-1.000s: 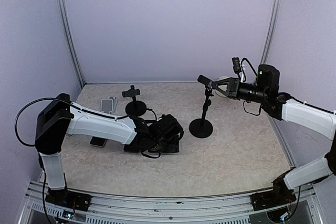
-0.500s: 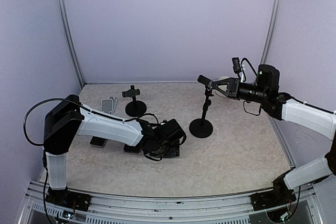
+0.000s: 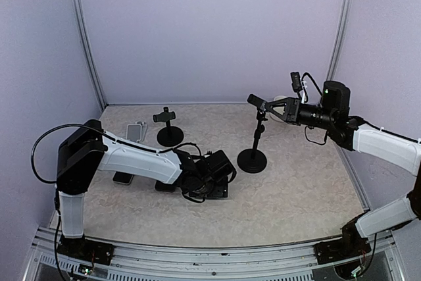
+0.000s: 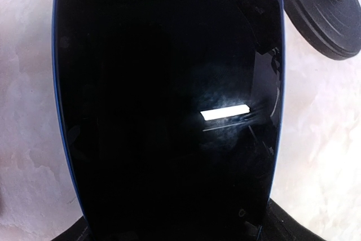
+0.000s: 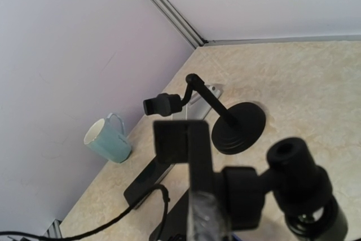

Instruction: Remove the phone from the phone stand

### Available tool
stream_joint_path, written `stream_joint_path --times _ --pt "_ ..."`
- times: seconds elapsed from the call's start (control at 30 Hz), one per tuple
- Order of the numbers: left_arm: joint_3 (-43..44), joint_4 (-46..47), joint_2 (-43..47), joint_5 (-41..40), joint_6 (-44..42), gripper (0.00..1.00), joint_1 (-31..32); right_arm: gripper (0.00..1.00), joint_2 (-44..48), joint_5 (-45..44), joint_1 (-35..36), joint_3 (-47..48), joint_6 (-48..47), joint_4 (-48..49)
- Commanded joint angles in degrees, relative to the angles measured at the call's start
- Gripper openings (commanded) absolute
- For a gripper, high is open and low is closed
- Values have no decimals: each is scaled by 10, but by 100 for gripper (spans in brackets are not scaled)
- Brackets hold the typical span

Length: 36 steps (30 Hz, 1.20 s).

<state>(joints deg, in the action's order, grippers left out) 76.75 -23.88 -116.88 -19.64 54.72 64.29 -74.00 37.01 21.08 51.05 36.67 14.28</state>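
Top external view shows the marbled bench (image 3: 296,189) carrying everything, with the left arm (image 3: 131,159) stretched low across it and the right arm (image 3: 381,143) reaching in high from the far side. The tall phone stand (image 3: 256,137) has an empty clamp, and the right pincer (image 3: 271,107) is clenched on that clamp head, steadying it. The phone (image 4: 169,111) is off the stand: it lies screen up on the bench under the left pincer (image 3: 209,174), with the stand's round base (image 4: 324,18) just beside its far corner. In the left wrist view the dark glass fills the picture and only the fingertips show at the bottom corners, so I cannot tell whether that pincer is grasping the phone across its width or has released it. A smaller stand (image 3: 169,128), a pale handset (image 3: 135,131) and a dark handset (image 3: 122,177) sit further left. The right wrist view picks up a teal mug (image 5: 110,139) by the wall. The removal looks essentially done, so the risks lie in the retreat. If the left pincer lifts while gripping, the phone could be dragged or dropped flat on the bench. A sideways pull could knock its corner against the base. If the right pincer opens while pulling, the top-heavy stand may tip onto the phone.
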Motion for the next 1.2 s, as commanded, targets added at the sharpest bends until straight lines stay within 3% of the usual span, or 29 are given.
stream_joint_path --times 0.0,0.17,0.33,0.7,1.17 --pt "26 -3 -13 5 -3 81 9 0 3 3 -5 29 -9 46" --pt "29 -9 -12 1 -1 94 9 0 -2 5 -5 32 -9 47" --pt "18 13 9 1 -16 99 10 0 -12 9 -5 41 -7 54" --pt "-98 181 158 -14 -128 99 13 0 -74 7 -4 95 7 108" --pt "-204 285 342 -21 -216 99 -25 0 -219 19 25 231 6 140"
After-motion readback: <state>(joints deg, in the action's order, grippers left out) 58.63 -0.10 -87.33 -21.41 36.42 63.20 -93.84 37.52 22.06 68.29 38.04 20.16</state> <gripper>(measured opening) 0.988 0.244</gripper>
